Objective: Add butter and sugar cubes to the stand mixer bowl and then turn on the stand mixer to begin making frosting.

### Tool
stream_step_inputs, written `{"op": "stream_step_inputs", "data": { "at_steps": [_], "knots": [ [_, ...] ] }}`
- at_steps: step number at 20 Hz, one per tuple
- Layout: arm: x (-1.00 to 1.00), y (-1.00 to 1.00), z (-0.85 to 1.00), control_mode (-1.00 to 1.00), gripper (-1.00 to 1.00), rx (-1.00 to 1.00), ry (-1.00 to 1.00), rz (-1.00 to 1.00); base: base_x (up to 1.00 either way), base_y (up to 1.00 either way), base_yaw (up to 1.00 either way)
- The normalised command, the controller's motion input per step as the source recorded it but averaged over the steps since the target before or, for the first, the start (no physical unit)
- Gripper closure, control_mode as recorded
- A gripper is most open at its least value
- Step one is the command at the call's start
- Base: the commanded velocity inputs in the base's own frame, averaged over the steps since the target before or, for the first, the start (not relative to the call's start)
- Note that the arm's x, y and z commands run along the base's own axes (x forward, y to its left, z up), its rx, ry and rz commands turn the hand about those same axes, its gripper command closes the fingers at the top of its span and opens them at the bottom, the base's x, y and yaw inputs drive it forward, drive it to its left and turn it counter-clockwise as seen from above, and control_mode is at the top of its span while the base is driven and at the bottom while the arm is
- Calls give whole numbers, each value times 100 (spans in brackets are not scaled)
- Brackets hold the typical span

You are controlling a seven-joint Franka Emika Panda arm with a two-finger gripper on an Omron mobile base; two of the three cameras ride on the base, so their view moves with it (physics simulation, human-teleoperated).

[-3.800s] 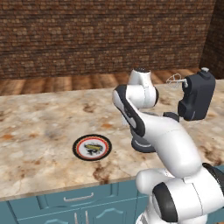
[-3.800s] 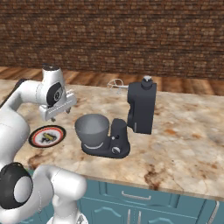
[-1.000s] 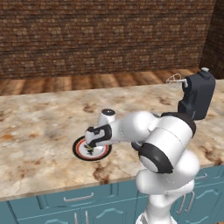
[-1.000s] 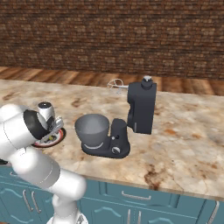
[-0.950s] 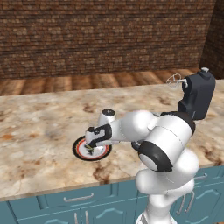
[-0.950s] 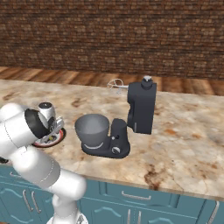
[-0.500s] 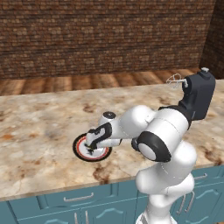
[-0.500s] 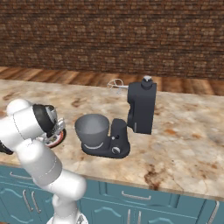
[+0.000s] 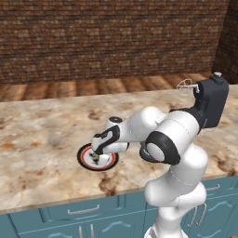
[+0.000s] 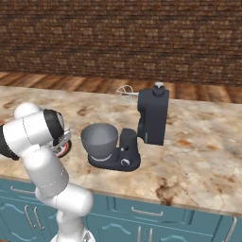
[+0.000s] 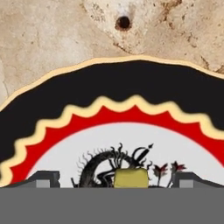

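The butter [image 11: 130, 178], a small yellow block, lies on the white centre of the black-and-red-rimmed plate [image 11: 122, 83]. My gripper [image 11: 116, 180] is open right over the plate, with one fingertip [image 11: 43, 178] on each side of the butter and neither touching it. In the left base view the gripper [image 9: 96, 155] hangs low over the plate [image 9: 83, 160] near the counter's front. The grey stand mixer bowl [image 10: 99, 138] sits on the base of the dark stand mixer [image 10: 153, 116], to the right of the plate [image 10: 65, 147]. The sugar cubes are out of view.
The mixer's head [image 9: 212, 100] is tilted back, and its wire whisk [image 10: 125, 91] points left along the counter. The speckled stone counter [image 9: 42, 135] runs left and right, with teal cabinets [image 9: 69, 218] below its front edge.
The hand has dropped closer to the plate and the arm's elbow has swung round and bent further. The jaws stay open. Plate, bowl and mixer have not moved.
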Motion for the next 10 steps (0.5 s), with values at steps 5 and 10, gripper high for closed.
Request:
{"op": "stream_step_inputs", "data": {
  "at_steps": [5, 10],
  "knots": [
    [14, 92, -22, -100, 100, -3, 16, -20, 0, 0, 0],
    [0, 55, -26, -100, 100, -4, 13, -22, 0, 0, 0]
  ]
}}
